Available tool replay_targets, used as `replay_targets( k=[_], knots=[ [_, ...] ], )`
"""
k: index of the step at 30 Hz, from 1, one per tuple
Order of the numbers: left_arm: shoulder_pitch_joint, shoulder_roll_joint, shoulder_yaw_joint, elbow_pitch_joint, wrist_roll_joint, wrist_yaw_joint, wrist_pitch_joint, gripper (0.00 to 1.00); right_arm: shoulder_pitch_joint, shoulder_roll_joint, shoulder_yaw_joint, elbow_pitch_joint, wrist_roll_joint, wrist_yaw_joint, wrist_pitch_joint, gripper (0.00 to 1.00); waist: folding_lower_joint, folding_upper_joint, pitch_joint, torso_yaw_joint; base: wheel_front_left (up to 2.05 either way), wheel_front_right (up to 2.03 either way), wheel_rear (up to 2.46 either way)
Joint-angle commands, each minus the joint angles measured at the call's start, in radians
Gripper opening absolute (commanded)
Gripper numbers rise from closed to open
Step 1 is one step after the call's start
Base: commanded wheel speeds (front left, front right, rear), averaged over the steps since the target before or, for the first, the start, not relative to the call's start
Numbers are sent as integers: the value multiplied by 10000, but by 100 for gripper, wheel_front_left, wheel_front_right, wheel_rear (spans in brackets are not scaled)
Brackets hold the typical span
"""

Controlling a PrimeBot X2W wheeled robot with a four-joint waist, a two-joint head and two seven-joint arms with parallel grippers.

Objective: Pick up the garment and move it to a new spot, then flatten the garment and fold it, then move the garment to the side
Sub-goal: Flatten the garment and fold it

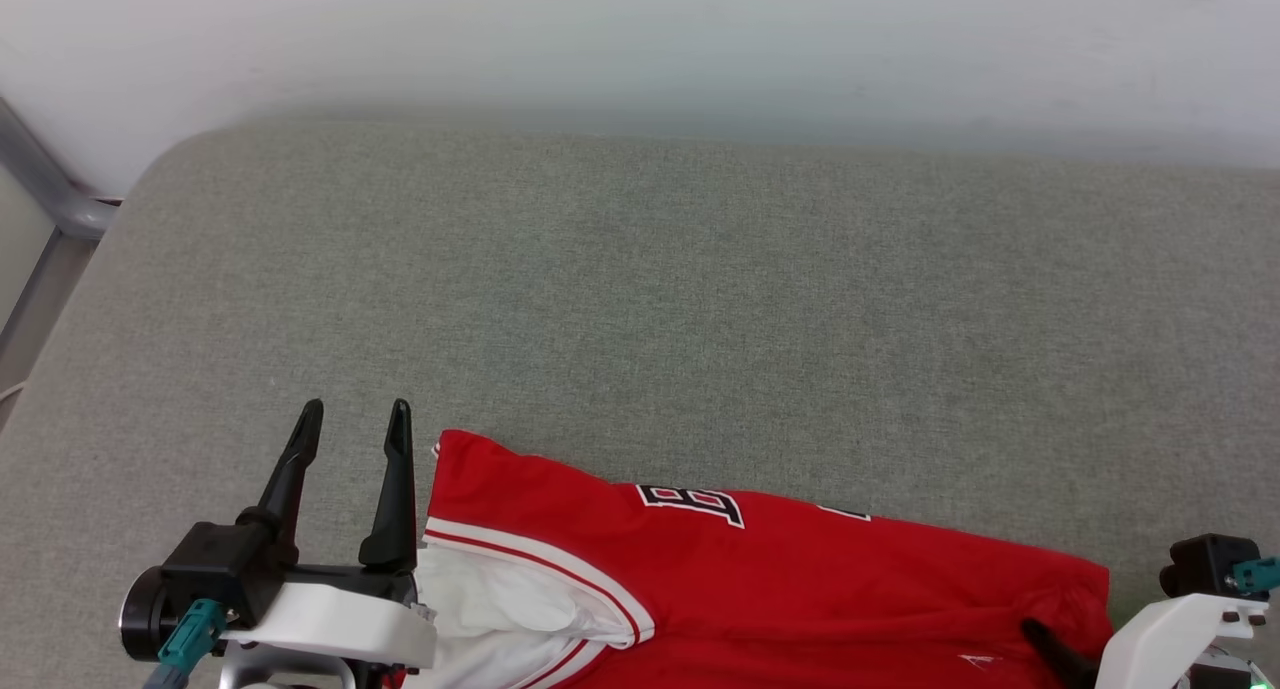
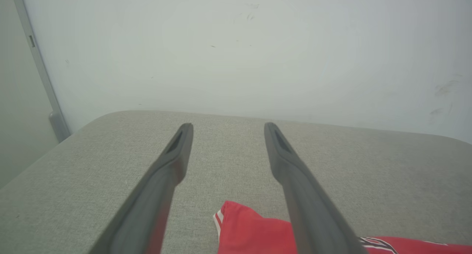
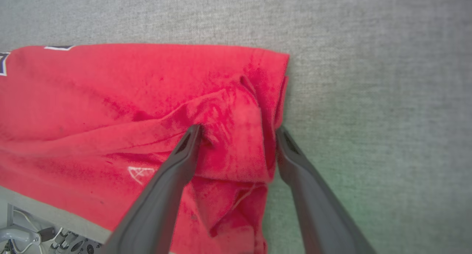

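1. The red jersey (image 1: 800,589) is seen lying on the grey fabric surface (image 1: 640,299), along the near edge of the head view, stretched from the lower middle to the lower right
2. A white sleeve (image 1: 490,609) with red-and-white striped trim is found at the jersey's left end, and black-and-white block lettering (image 1: 690,504) is shown near its far edge
3. The left gripper (image 1: 356,409) is held just beside that left end, over bare grey fabric; its fingers (image 1: 395,479) are spread apart and nothing is held between them
4. In the left wrist view, the left gripper (image 2: 228,127) is pointed toward a pale wall (image 2: 236,55), and a red corner of the jersey (image 2: 250,228) is seen low down, partly covered by one finger
5. The right gripper (image 1: 1050,649) is placed at the jersey's right end; in the head view a single dark finger of it is seen over the red cloth
6. In the right wrist view, the right gripper (image 3: 238,130) is shown with its fingers wide open, set astride a bunched fold at the edge of the jersey (image 3: 110,91)
7. One fingertip is laid against the red cloth and the other is set at the cloth's edge, next to the grey surface; the fold is not pinched
8. A small white emblem (image 3: 140,173) is printed on the cloth beside the right gripper
9. A grey metal frame (image 1: 50,199) is seen at the surface's far left corner
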Motion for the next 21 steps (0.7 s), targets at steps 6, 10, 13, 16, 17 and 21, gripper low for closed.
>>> replay_targets(
  k=[6, 10, 13, 16, 17, 21],
  knots=[
    [-19, -218, 132, 107, 229, -182, -47, 100, 116, 253, 566, 733, 302, -3, 579, 0, -1, 0, 145, 60, 0, 0, 0],
    [-6, -374, 218, 251, 322, -275, -48, 100, -52, 121, 560, 705, 375, -6, 383, 0, -1, 0, 46, 31, 0, 0, 0],
    [152, -430, 247, 407, 362, -337, -46, 100, -158, -48, 555, 560, 501, -6, 202, 0, -1, 0, -177, 1, 0, 0, 0],
    [283, -431, 271, 506, 417, -386, -46, 100, -234, -235, 418, 287, 526, -6, 76, 0, -1, 0, -452, -66, 0, 0, 0],
    [301, -428, 280, 517, 427, -391, -46, 100, -269, -314, 346, 166, 513, -6, 30, 0, -1, 0, -537, -99, 0, 0, 0],
    [489, -359, 265, 566, 480, -385, -47, 100, -267, -556, -12, -147, 508, -10, 135, 0, -1, 0, -818, -264, 0, 0, 0]
  ],
)
